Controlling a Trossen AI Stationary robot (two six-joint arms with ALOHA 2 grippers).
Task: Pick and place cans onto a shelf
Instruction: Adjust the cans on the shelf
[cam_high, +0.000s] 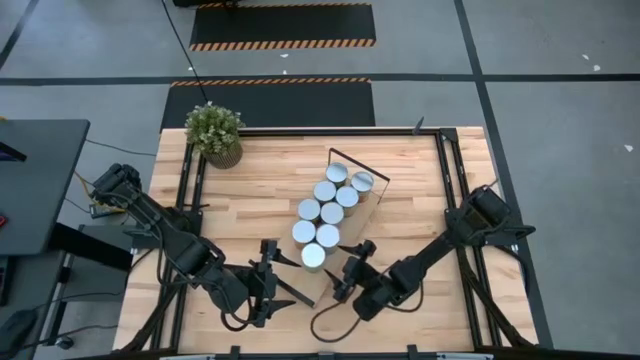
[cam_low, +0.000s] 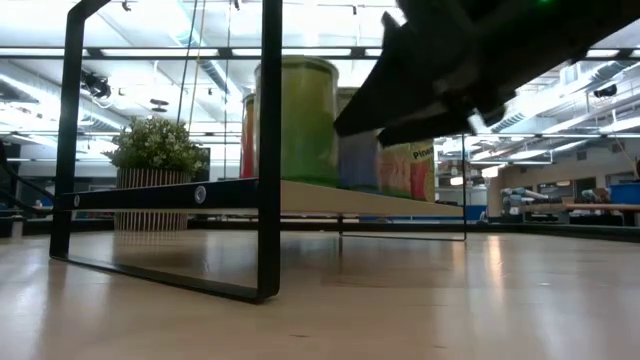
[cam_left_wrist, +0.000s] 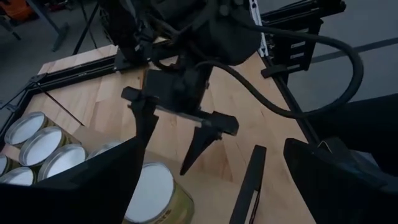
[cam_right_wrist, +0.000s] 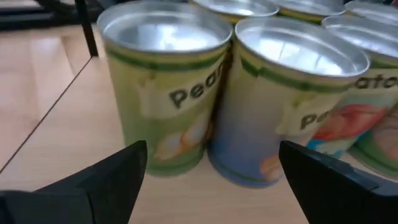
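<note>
I see the cans (cam_high: 327, 211) standing close together on the shelf (cam_high: 368, 215), silver tops up. My right gripper (cam_high: 352, 268) is just beside the nearest can (cam_high: 314, 256). Its fingers are wide apart and hold nothing. My left gripper (cam_high: 268, 270) sits near that same can on the other side, open and empty too. A potted plant (cam_high: 215, 133) stands at the table's (cam_high: 250, 190) far corner.

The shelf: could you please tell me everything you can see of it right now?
The shelf is a long light-wood board carried on thin black wire frames at its short ends, lying diagonally mid-table. Nine silver-topped cans stand upright on it in two rows, touching one another. Both open grippers, left and right, sit off its near end, not touching it.
</note>
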